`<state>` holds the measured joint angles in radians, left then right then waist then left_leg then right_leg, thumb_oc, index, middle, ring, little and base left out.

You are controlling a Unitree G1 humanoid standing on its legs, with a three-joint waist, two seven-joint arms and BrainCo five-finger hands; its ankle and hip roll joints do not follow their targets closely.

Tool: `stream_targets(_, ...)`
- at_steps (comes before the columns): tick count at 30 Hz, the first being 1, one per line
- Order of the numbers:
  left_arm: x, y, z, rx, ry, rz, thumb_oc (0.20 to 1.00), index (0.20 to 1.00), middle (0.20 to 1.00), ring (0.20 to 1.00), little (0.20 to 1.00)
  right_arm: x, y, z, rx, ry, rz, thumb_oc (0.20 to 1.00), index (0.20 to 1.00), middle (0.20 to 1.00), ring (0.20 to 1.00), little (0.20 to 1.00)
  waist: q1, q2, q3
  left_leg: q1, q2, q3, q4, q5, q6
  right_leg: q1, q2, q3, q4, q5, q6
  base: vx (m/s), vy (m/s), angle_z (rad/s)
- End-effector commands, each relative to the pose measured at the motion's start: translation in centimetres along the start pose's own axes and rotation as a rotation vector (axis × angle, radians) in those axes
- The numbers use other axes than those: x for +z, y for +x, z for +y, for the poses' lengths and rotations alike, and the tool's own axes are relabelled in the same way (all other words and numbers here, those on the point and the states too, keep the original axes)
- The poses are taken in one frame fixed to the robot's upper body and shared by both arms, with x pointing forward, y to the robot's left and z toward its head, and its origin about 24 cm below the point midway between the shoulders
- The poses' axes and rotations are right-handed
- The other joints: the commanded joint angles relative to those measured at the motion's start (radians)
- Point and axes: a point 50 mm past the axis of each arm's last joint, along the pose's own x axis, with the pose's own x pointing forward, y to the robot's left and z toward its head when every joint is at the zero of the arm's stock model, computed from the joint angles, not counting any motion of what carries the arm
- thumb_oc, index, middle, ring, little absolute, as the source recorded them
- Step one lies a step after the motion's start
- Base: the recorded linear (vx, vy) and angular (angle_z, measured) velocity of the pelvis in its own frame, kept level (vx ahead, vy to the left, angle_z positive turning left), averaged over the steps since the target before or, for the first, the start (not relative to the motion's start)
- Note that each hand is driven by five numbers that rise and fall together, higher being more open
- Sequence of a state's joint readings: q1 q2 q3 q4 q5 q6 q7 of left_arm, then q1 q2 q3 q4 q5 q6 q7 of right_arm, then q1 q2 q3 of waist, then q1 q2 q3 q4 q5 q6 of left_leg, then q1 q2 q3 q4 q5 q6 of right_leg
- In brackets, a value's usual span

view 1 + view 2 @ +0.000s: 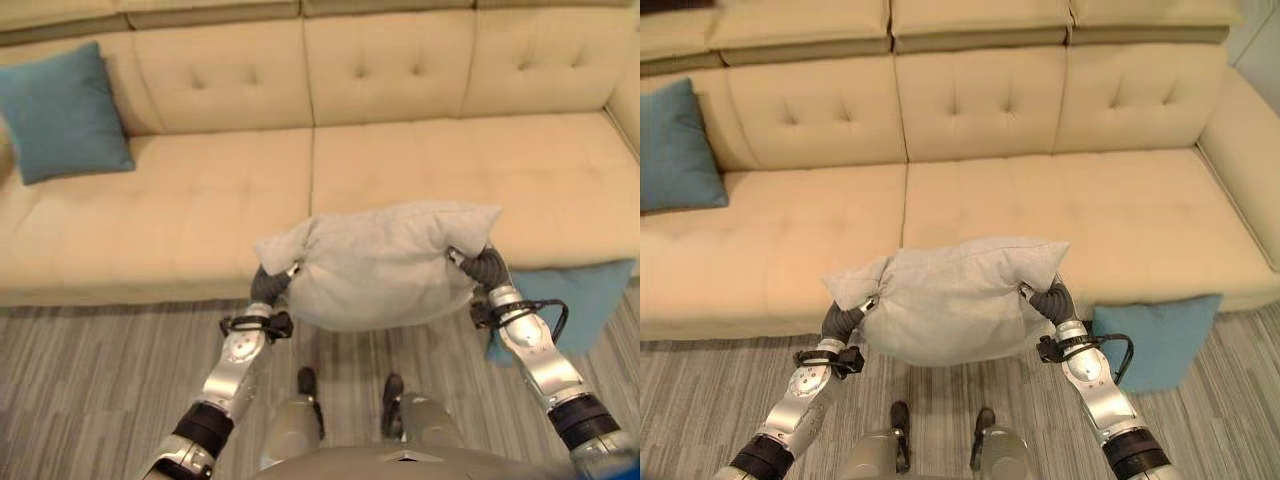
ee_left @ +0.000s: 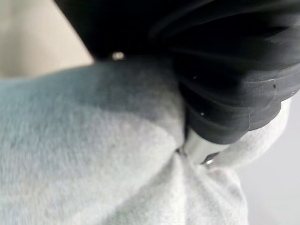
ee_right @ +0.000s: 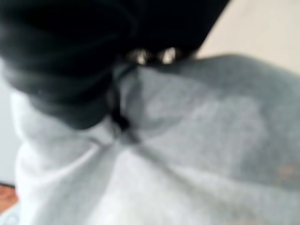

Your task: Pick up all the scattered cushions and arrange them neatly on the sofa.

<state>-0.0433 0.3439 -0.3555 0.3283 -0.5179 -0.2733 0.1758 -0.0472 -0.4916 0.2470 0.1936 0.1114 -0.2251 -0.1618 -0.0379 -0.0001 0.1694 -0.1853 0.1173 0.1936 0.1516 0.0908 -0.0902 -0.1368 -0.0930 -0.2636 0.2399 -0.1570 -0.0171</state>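
Gripping the grey cushion (image 1: 380,265) before the sofa (image 1: 180,215), your left hand (image 1: 272,283) and right hand (image 1: 482,265) bunch its soft, light corners; pinch deep

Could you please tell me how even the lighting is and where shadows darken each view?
Left eye view: soft, even light on the beige tufted sofa and the light grey fabric cushion, with no glare. Left wrist view: the left hand, under its dark cover, shades the bunched cushion cloth it grips. Right wrist view: the right hand likewise darkens the cloth beside it.
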Motion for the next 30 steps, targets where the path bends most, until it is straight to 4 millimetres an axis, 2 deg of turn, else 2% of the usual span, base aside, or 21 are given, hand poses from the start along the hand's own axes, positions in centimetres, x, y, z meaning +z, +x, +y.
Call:
stream_targets(1, 3.0, 0.7, -1.3, -0.105, 0.019, -0.158, 0.200, 0.200, 0.200, 0.200, 0.200, 4.2, 0.9, 0.2, -0.009, 0.044, -0.226, 0.200, 0.200, 0.200, 0.200, 0.200, -0.005, -0.055, -0.044, 0.023, -0.051, 0.055, -0.068, 0.017, -0.009, 0.152, 0.043, 0.042, -0.170, 0.109, 0.091, 0.29, 0.088, 0.24)
stream_targets(2, 3.1, 0.8, -1.3, -0.102, 0.023, -0.161, 0.200, 0.200, 0.200, 0.200, 0.200, 4.3, 1.1, 0.4, -0.009, 0.047, -0.232, 0.200, 0.200, 0.200, 0.200, 0.200, 0.009, -0.058, -0.050, 0.014, -0.064, 0.062, -0.063, 0.018, -0.003, 0.176, 0.051, 0.050, -0.166, 0.102, 0.094, 0.26, 0.096, 0.12)
stream_targets(4, 3.0, 0.5, -1.1, -0.088, 0.012, -0.159, 0.200, 0.200, 0.200, 0.200, 0.200, 4.4, 1.3, 0.9, 0.008, 0.051, -0.228, 0.200, 0.200, 0.200, 0.200, 0.200, 0.029, -0.065, -0.065, 0.049, -0.095, 0.029, -0.062, -0.026, 0.023, 0.206, 0.038, 0.066, -0.153, 0.091, 0.109, 0.34, 0.146, -0.16)
stream_targets(6, 2.8, 0.3, -1.1, -0.094, 0.022, -0.149, 0.200, 0.200, 0.200, 0.200, 0.200, 4.3, 1.2, 1.1, 0.012, 0.052, -0.221, 0.200, 0.200, 0.200, 0.200, 0.200, 0.030, -0.070, -0.075, 0.086, -0.103, 0.041, -0.077, -0.051, 0.041, 0.213, 0.024, 0.083, -0.126, 0.104, 0.130, 0.25, 0.162, -0.28)
stream_targets(8, 2.8, 0.1, -1.1, -0.094, 0.027, -0.150, 0.200, 0.200, 0.200, 0.200, 0.200, 4.4, 1.4, 1.5, 0.018, 0.056, -0.226, 0.200, 0.200, 0.200, 0.200, 0.200, 0.043, -0.070, -0.076, 0.102, -0.127, 0.029, -0.071, -0.077, 0.069, 0.193, -0.003, 0.104, -0.043, 0.148, 0.160, 0.18, 0.199, -0.15)
stream_targets(11, 3.2, 0.1, -0.9, -0.094, 0.053, -0.166, 0.200, 0.200, 0.200, 0.200, 0.200, 5.1, 2.0, 2.1, 0.036, 0.054, -0.248, 0.200, 0.200, 0.200, 0.200, 0.200, 0.043, -0.057, -0.061, 0.140, -0.139, 0.032, -0.083, -0.102, 0.109, 0.119, -0.031, 0.127, 0.120, 0.231, 0.202, 0.12, 0.188, -0.19)
stream_targets(12, 3.4, 0.1, -0.9, -0.095, 0.061, -0.176, 0.200, 0.200, 0.200, 0.200, 0.200, 5.3, 2.1, 2.3, 0.040, 0.062, -0.255, 0.200, 0.200, 0.200, 0.200, 0.200, 0.043, -0.049, -0.056, 0.157, -0.140, 0.034, -0.088, -0.113, 0.117, 0.093, -0.036, 0.134, 0.170, 0.228, 0.201, 0.13, 0.173, -0.14)
stream_targets(14, 3.3, 0.0, -0.8, -0.092, 0.071, -0.174, 0.200, 0.200, 0.200, 0.200, 0.200, 5.4, 2.1, 2.7, 0.044, 0.072, -0.260, 0.200, 0.200, 0.200, 0.200, 0.200, 0.038, -0.036, -0.056, 0.185, -0.141, 0.029, -0.098, -0.123, 0.122, 0.052, -0.030, 0.139, 0.190, 0.209, 0.189, 0.15, 0.126, -0.25)
stream_targets(17, 3.4, 0.1, -0.7, -0.090, 0.068, -0.182, 0.200, 0.200, 0.200, 0.200, 0.200, 6.1, 2.5, 2.5, 0.048, 0.065, -0.289, 0.200, 0.200, 0.200, 0.200, 0.200, 0.024, -0.021, -0.054, 0.225, -0.145, 0.012, -0.148, -0.123, 0.114, -0.019, -0.010, 0.142, 0.116, 0.185, 0.167, 0.16, 0.049, -0.26)
stream_targets(19, 3.6, 0.4, -0.7, -0.088, 0.066, -0.185, 0.200, 0.200, 0.200, 0.200, 0.200, 6.5, 2.7, 2.5, 0.050, 0.070, -0.304, 0.200, 0.200, 0.200, 0.200, 0.200, 0.008, -0.025, -0.044, 0.250, -0.154, -0.003, -0.162, -0.130, 0.106, -0.059, -0.006, 0.137, 0.000, 0.203, 0.161, 0.14, -0.016, -0.04)
stream_targets(20, 3.6, 0.4, -0.7, -0.088, 0.065, -0.185, 0.200, 0.200, 0.200, 0.200, 0.200, 6.5, 2.7, 2.5, 0.050, 0.069, -0.304, 0.200, 0.200, 0.200, 0.200, 0.200, 0.006, -0.023, -0.043, 0.251, -0.152, -0.005, -0.162, -0.132, 0.105, -0.055, -0.004, 0.134, -0.004, 0.204, 0.161, 0.18, -0.050, 0.15)
stream_targets(21, 3.8, 0.6, -0.8, -0.088, 0.061, -0.192, 0.200, 0.200, 0.200, 0.200, 0.200, 6.6, 2.7, 2.5, 0.054, 0.061, -0.309, 0.200, 0.200, 0.200, 0.200, 0.200, -0.007, -0.029, -0.036, 0.274, -0.159, -0.023, -0.163, -0.146, 0.098, -0.072, -0.002, 0.144, -0.084, 0.232, 0.167, 0.18, -0.055, 0.29)
stream_targets(23, 3.7, 0.7, -0.9, -0.096, 0.057, -0.188, 0.200, 0.200, 0.200, 0.200, 0.200, 6.5, 2.6, 2.4, 0.063, 0.030, -0.306, 0.200, 0.200, 0.200, 0.200, 0.200, -0.021, -0.034, -0.034, 0.289, -0.163, -0.038, -0.152, -0.161, 0.095, -0.064, 0.016, 0.174, -0.099, 0.246, 0.174, 0.22, -0.078, 0.42)
stream_targets(26, 3.2, 0.6, -1.4, -0.109, 0.042, -0.171, 0.200, 0.200, 0.200, 0.200, 0.200, 6.0, 2.3, 2.0, 0.051, 0.025, -0.286, 0.200, 0.200, 0.200, 0.200, 0.200, -0.029, -0.038, -0.052, 0.296, -0.168, -0.049, -0.136, -0.182, 0.083, -0.014, 0.028, 0.191, -0.143, 0.240, 0.163, 0.23, -0.134, 0.54)
stream_targets(27, 3.0, 0.6, -1.8, -0.126, 0.013, -0.161, 0.200, 0.200, 0.200, 0.200, 0.200, 5.6, 2.0, 1.6, 0.041, 0.027, -0.273, 0.200, 0.200, 0.200, 0.200, 0.200, -0.037, -0.036, -0.063, 0.282, -0.156, -0.052, -0.079, -0.191, 0.058, 0.020, 0.029, 0.171, -0.156, 0.227, 0.146, 0.20, -0.219, 0.49)
stream_targets(28, 2.8, 0.7, -2.3, -0.148, -0.013, -0.151, 0.200, 0.200, 0.200, 0.200, 0.200, 5.5, 1.8, 0.8, 0.019, 0.024, -0.269, 0.200, 0.200, 0.200, 0.200, 0.200, -0.054, -0.044, -0.060, 0.225, -0.117, -0.023, 0.066, -0.160, 0.012, 0.058, 0.024, 0.143, -0.166, 0.213, 0.121, 0.26, -0.308, 0.66)
stream_targets(29, 2.9, 0.8, -2.6, -0.159, -0.013, -0.153, 0.200, 0.200, 0.200, 0.200, 0.200, 5.7, 1.8, 0.7, 0.022, 0.026, -0.277, 0.200, 0.200, 0.200, 0.200, 0.200, -0.048, -0.054, -0.045, 0.179, -0.103, -0.026, 0.169, -0.131, -0.014, 0.086, 0.022, 0.125, -0.171, 0.201, 0.101, 0.17, -0.254, 1.01)
stream_targets(30, 2.9, 0.8, -2.7, -0.161, -0.019, -0.149, 0.200, 0.200, 0.200, 0.200, 0.200, 5.6, 1.8, 0.6, 0.020, 0.029, -0.273, 0.200, 0.200, 0.200, 0.200, 0.200, -0.044, -0.057, -0.043, 0.165, -0.095, -0.033, 0.189, -0.122, -0.016, 0.099, 0.025, 0.119, -0.176, 0.193, 0.095, 0.16, -0.156, 1.01)
